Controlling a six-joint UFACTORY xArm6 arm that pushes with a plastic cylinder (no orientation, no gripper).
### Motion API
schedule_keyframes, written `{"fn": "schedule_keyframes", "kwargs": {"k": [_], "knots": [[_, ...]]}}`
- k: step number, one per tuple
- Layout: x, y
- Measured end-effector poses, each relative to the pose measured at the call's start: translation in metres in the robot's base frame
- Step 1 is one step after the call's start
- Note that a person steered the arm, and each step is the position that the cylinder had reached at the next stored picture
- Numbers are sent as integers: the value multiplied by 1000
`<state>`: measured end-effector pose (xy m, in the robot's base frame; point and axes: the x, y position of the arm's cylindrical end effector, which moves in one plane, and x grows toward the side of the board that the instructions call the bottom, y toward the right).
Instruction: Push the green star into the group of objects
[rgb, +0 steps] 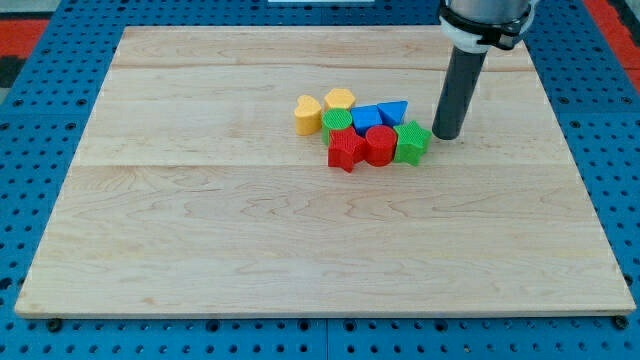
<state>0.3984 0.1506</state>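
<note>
Green star (411, 141) lies flat at the cluster's right end, no clear long axis, one point aimed at the view's right, touching the red cylinder (380, 145) and sitting just left of and below my tip (446, 135), which grasps nothing and seems to touch its upper-right edge.

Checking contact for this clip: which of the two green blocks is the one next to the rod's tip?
The green star, at the cluster's right end beside my tip. The other green block sits farther left, behind the red star.
</note>
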Motion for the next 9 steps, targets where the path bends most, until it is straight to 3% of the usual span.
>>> {"fn": "schedule_keyframes", "kwargs": {"k": [9], "knots": [[6,15]]}}
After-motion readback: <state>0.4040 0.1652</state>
